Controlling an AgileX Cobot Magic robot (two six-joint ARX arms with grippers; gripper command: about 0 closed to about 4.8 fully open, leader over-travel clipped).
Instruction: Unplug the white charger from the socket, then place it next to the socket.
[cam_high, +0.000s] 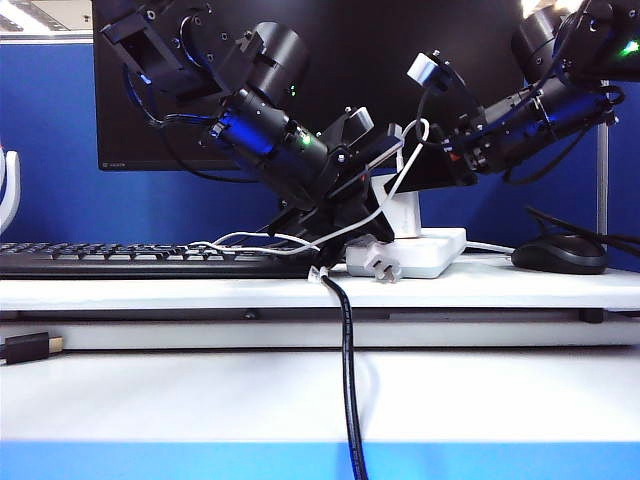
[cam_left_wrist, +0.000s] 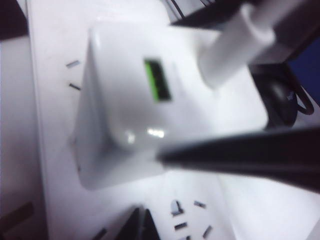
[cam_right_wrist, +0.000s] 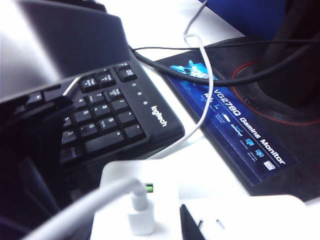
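L gripper (cam_high: 372, 178) slants down-right, R gripper (cam_high: 425, 160) down-left; both meet at boxy white plastic charger (cam_high: 405, 213), plugged into flat white socket strip (cam_high: 432, 252). Jaw states: can't tell.

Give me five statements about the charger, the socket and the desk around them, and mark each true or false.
1. The charger stands plugged into the socket. True.
2. A black mouse lies right of the socket in the exterior view. True.
3. The keyboard is white. False: it is black.
4. A thin white cable runs from the charger. True.
5. Both end effectors hang far from the charger. False: the left end effector and right end effector are both right at it.
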